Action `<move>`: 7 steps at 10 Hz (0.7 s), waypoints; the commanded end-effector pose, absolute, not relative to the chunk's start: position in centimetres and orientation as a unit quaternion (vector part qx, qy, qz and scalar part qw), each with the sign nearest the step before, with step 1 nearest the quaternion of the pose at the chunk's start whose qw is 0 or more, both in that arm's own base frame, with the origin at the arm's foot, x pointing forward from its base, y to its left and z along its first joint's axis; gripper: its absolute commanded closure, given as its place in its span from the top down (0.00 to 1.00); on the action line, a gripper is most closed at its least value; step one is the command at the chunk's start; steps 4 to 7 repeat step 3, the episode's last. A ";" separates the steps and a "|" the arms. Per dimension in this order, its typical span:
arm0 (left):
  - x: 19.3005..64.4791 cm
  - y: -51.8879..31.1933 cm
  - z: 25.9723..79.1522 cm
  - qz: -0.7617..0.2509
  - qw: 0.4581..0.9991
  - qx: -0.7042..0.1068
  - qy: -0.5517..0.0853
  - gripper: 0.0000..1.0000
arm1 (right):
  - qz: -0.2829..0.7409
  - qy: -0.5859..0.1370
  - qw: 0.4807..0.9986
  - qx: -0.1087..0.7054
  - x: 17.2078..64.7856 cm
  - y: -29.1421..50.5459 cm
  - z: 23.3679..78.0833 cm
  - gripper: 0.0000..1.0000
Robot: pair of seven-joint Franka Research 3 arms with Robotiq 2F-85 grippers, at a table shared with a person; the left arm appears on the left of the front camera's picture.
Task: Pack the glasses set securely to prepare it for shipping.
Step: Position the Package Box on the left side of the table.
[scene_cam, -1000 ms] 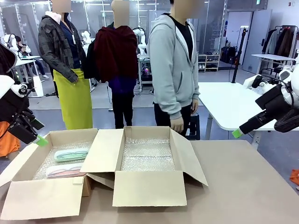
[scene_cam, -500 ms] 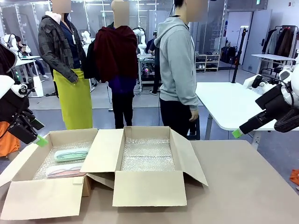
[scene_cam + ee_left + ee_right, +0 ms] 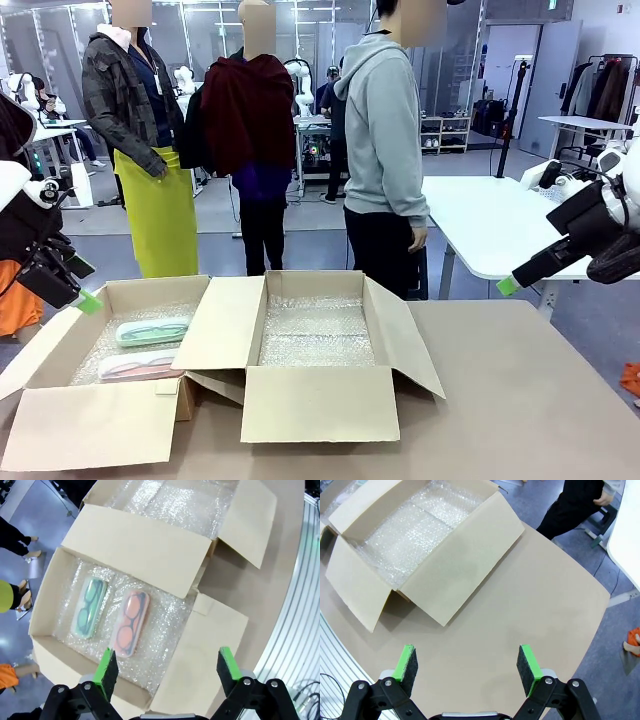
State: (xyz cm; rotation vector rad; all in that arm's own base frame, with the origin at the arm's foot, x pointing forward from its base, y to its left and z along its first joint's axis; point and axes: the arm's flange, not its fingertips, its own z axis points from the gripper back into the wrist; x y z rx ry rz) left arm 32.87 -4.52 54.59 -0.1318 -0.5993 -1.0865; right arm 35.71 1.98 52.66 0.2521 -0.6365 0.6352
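The glasses set lies on bubble wrap in the left cardboard box (image 3: 70, 420): a pale mint green case (image 3: 152, 330) behind a pale pink case (image 3: 140, 364). From the left wrist the green case (image 3: 89, 607) and pink case (image 3: 130, 622) lie side by side, glasses showing through. My left gripper (image 3: 167, 667) hangs open high above that box, empty; in the front view it sits at the far left (image 3: 88, 300). My right gripper (image 3: 467, 665) is open and empty over bare table, seen at the far right (image 3: 508, 285).
A second open cardboard box (image 3: 320, 405) lined with bubble wrap stands mid-table, its flaps spread; it appears again from the right wrist (image 3: 460, 565). A person in a grey hoodie (image 3: 385, 130) stands at the far side. The brown table (image 3: 530, 400) spreads out to the right.
The person at the far side has turned from facing the table to side-on and shifted slightly right. Both arms and the cases have not moved.
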 end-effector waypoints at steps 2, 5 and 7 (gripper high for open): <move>32.6 -4.6 54.7 -0.501 0.816 -0.054 -0.283 1.00 | 0.297 -0.305 0.897 0.121 35.5 2.2 52.8 1.00; 32.6 -4.6 54.7 -0.501 0.816 -0.054 -0.283 1.00 | 0.297 -0.305 0.897 0.121 35.5 2.2 52.8 1.00; 32.6 -4.6 54.7 -0.501 0.816 -0.054 -0.283 1.00 | 0.297 -0.305 0.897 0.121 35.5 2.2 52.8 1.00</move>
